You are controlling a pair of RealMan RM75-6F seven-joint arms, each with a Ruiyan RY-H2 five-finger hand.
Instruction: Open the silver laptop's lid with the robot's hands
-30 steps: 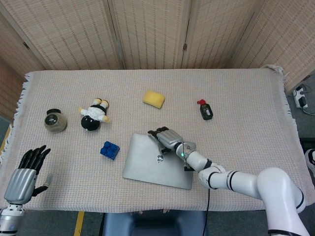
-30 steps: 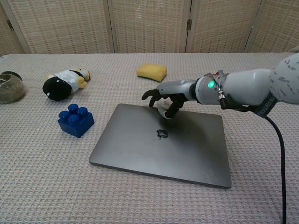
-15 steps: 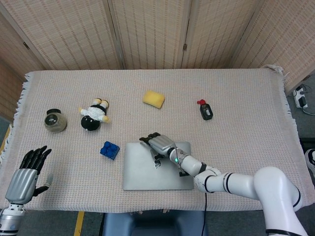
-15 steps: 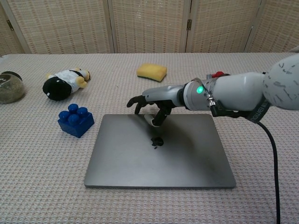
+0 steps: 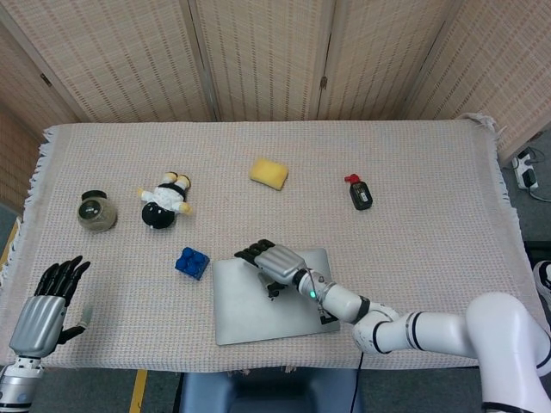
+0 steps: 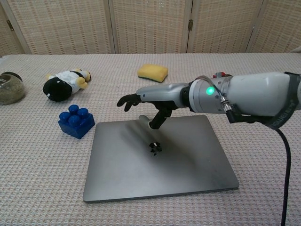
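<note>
The silver laptop (image 5: 250, 311) lies flat with its lid down near the table's front edge, turned a little askew; in the chest view the laptop (image 6: 183, 160) shows its logo facing up. My right hand (image 5: 270, 261) reaches over the lid's far half with its fingers (image 6: 127, 100) stretched out to the left and apart, holding nothing. The thumb of this right hand (image 6: 157, 98) points down just above the lid near its far edge. My left hand (image 5: 40, 311) hangs open off the table's front left corner, far from the laptop, and only the head view shows it.
A blue brick (image 5: 191, 262) (image 6: 75, 121) sits just left of the laptop. Farther back lie a plush penguin (image 5: 165, 202) (image 6: 63, 84), a jar (image 5: 96, 211) (image 6: 8, 87), a yellow sponge (image 5: 269, 173) (image 6: 153, 72) and a black, red-capped object (image 5: 360, 195).
The laptop has turned counter-clockwise in the head view and slid left toward the front edge. My right hand moved left with it, fingers stretching out. The left hand stayed put.
</note>
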